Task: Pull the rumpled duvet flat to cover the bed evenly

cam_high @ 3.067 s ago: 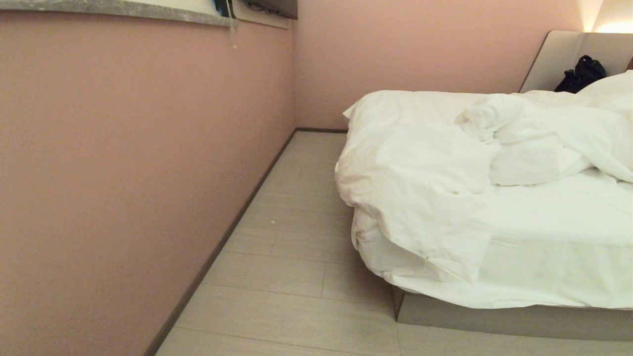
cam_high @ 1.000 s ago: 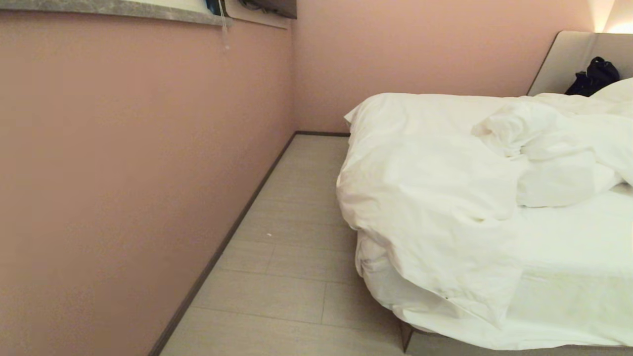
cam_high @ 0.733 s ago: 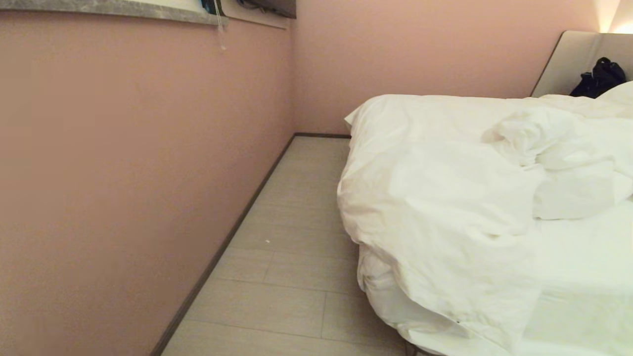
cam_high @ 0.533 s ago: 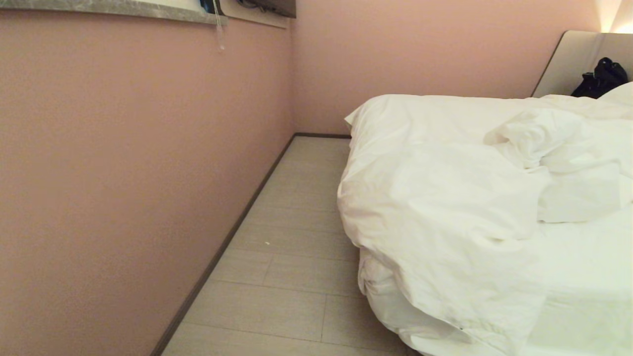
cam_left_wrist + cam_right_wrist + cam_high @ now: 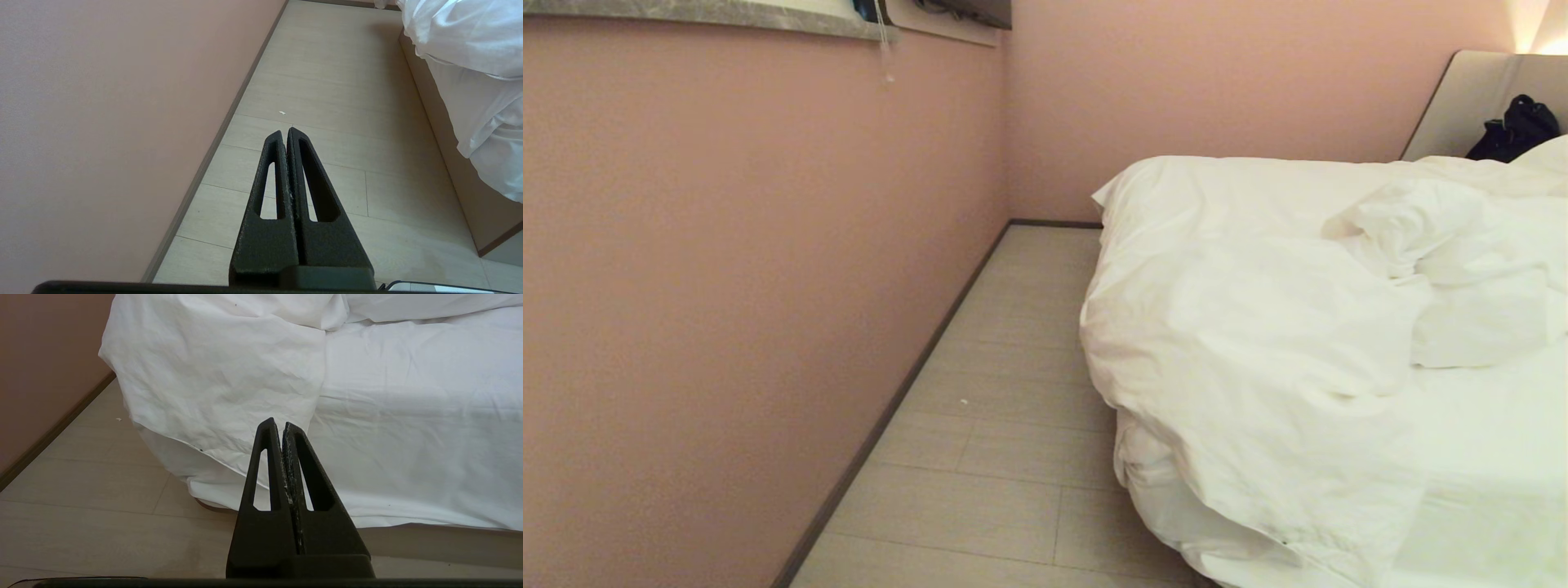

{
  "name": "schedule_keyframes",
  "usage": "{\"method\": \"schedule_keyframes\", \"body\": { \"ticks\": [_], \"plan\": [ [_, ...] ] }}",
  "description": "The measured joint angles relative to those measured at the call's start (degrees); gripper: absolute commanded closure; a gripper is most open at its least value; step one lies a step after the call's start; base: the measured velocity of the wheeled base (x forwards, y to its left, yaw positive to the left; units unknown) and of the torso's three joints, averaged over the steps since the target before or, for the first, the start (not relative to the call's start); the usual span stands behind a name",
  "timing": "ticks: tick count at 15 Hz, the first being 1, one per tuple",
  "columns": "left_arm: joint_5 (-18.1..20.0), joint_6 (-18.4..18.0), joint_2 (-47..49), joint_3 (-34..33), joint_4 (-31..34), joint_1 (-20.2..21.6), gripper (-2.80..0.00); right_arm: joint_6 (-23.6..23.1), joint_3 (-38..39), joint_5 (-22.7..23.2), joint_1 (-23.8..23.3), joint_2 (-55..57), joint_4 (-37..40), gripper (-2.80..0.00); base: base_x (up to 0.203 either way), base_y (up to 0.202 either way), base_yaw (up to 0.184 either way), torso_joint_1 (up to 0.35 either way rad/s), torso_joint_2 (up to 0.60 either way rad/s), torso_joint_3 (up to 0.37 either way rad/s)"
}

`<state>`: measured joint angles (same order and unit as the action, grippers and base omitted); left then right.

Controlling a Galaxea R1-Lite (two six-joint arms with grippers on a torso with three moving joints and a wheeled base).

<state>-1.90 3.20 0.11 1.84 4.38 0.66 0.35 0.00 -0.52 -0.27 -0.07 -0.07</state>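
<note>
The left gripper (image 5: 286,131) is matte black with a rough, grainy finish; each of its two fingers (image 5: 271,179) is a long wedge tapering to a rounded tip, with a narrow slot cut through it. The right gripper (image 5: 277,424) has the same black slotted wedges, with pale scuffs and specks along the inner edges where its fingers (image 5: 304,477) meet. Each pair rises from a solid black block, with a thin dark rim below it.
</note>
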Motion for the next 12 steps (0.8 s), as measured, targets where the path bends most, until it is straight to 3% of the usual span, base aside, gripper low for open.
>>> {"method": "schedule_keyframes", "body": {
  "ticks": [4,12],
  "plan": [
    [0.0,0.0,0.0,0.0,0.0,0.0,0.00,0.0,0.0,0.0,0.0,0.0,0.0,0.00,0.002,-0.050,0.001,0.001,0.00,0.001],
    [0.0,0.0,0.0,0.0,0.0,0.0,0.00,0.0,0.0,0.0,0.0,0.0,0.0,0.00,0.000,-0.192,-0.001,0.003,0.00,0.003]
  ]
}}
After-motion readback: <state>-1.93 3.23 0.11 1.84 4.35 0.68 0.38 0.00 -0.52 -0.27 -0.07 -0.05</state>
